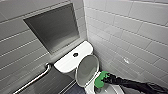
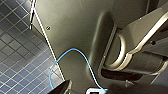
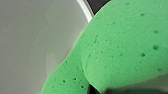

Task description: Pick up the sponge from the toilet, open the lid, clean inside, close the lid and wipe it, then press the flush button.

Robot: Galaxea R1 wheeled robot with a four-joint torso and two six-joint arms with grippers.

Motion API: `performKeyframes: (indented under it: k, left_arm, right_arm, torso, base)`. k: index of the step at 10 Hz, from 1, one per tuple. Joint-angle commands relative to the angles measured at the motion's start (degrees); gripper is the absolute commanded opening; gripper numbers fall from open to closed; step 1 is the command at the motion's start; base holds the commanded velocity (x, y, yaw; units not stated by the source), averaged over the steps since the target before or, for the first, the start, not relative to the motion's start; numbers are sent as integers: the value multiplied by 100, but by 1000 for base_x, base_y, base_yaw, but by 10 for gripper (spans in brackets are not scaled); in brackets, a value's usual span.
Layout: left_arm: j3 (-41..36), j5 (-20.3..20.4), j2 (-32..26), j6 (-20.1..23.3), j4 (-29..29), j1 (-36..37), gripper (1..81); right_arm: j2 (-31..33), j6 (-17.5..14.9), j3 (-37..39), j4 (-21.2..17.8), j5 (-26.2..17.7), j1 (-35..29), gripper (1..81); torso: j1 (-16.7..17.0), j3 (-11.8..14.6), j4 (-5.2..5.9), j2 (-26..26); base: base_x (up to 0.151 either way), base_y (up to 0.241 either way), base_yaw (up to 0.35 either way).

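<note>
Sponge (image 1: 100,80) is clamped in the right gripper (image 1: 105,79), which is closed on it and reaches in from 4 o'clock. The sponge sits over the toilet (image 1: 71,61) bowl rim, at 5 o'clock from the raised lid (image 1: 87,69) and just beside it. The right wrist view shows the sponge (image 3: 125,47) against white ceramic.

The toilet (image 1: 68,62) has its lid (image 1: 87,67) raised, standing between bowl and tank. The bowl is therefore open from above, where the right gripper (image 1: 104,80) holds the sponge (image 1: 100,79), but the straight way back to the flush button (image 1: 75,54) is barred. A tiled wall (image 1: 130,37) runs close beside the toilet on the arm's side, and on the other side a grab bar (image 1: 37,77) juts out, with open floor (image 1: 55,82) between.
</note>
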State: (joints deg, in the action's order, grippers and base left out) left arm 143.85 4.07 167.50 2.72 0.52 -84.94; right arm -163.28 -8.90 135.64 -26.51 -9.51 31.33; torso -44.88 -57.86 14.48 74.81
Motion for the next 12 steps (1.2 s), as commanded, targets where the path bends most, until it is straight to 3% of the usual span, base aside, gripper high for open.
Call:
performKeyframes:
  k: [1,5,8,10,12]
  left_arm:
    - [29,-477,-76,-17,53,-115,811]
    - [29,-486,-76,-17,53,-115,811]
    - [29,-477,-58,-17,53,-115,811]
    - [29,-486,-23,-8,44,-115,811]
    - [29,-477,-6,-8,35,-115,811]
  right_arm:
    - [-1015,11,1567,-3,-288,-754,10]
    - [-1183,20,2237,-73,-209,-597,10]
    - [-884,37,2237,-126,-218,-246,10]
    - [-401,46,1631,-161,-95,-8,10]
    - [535,38,171,-345,271,186,10]
  torso:
    - [0,0,0,0]
    - [-2,0,0,0]
    - [-2,0,0,2]
    - [-2,0,0,2]
    - [-2,0,0,4]
  base:
    - [0,0,0]
    - [0,0,0]
    - [0,0,0]
    - [0,0,0]
    - [0,0,0]
